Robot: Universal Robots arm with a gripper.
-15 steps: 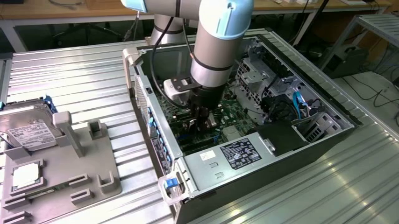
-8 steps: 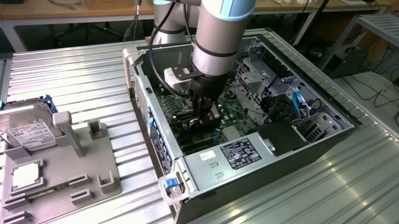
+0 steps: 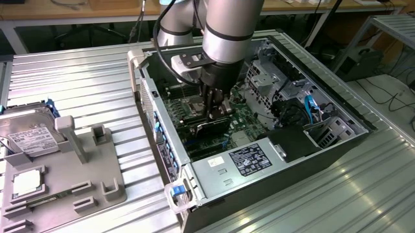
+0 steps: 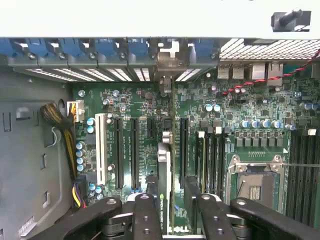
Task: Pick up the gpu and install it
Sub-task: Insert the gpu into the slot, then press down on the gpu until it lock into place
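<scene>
The jaws (image 4: 170, 207) stand partly open around the gpu (image 4: 164, 172), one finger to each side of the card, which stands on edge with its long side running towards the case's rear wall. The card sits low over the green motherboard (image 4: 250, 112), among the long dark expansion slots (image 4: 134, 152) and just beside the open processor socket (image 4: 255, 182); whether its edge is already in a slot I cannot tell. In the exterior view the arm (image 3: 224, 34) reaches straight down into the open computer case (image 3: 292, 155), which lies on its side on the ribbed metal desk (image 3: 71, 82). Off at the exterior view's left, well apart from the case, a grey holder tray (image 3: 97, 187) carries a silver hard drive (image 3: 29, 131) and a small square processor chip (image 3: 27, 180).
</scene>
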